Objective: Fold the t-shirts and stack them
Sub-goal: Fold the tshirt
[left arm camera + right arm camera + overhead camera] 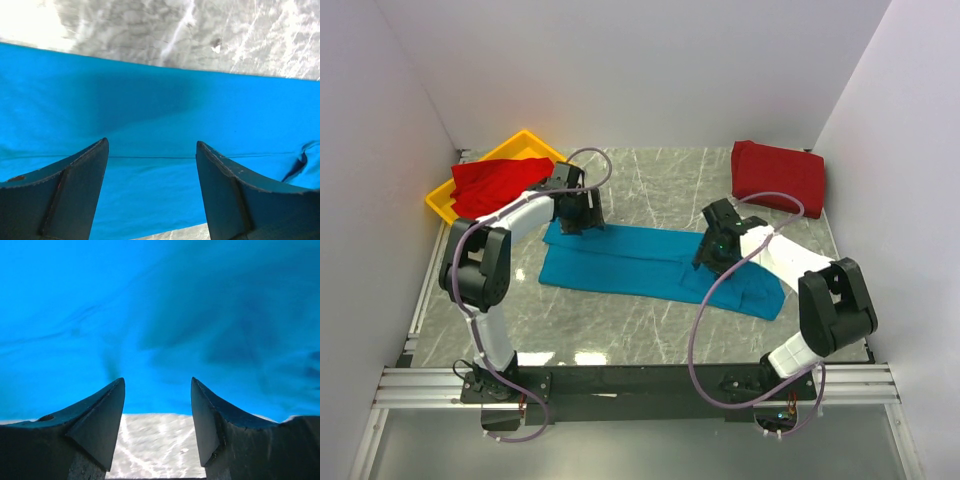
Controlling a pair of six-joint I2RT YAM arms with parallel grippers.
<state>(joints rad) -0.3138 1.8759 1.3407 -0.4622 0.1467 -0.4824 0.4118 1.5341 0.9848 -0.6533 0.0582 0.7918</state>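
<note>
Left tool (152, 141) and right tool (157, 379) — both agape, empty — just above teal-blue t-shirt (630, 260)

teal-blue t-shirt (640, 262): laid flat mid-table (660, 190), folded into a long band running left to right, right end angled toward the near edge
teal surface: smooth at the left end, one thin seam line across it, far edge straight; soft wrinkles at the right end
loose red t-shirt (500, 183): crumpled, unfolded, heaped in the yellow tray (438, 203) at the far left corner, spilling over its rim
folded red t-shirt (778, 176): neat thick rectangle, far right corner, well apart from the teal one
</note>
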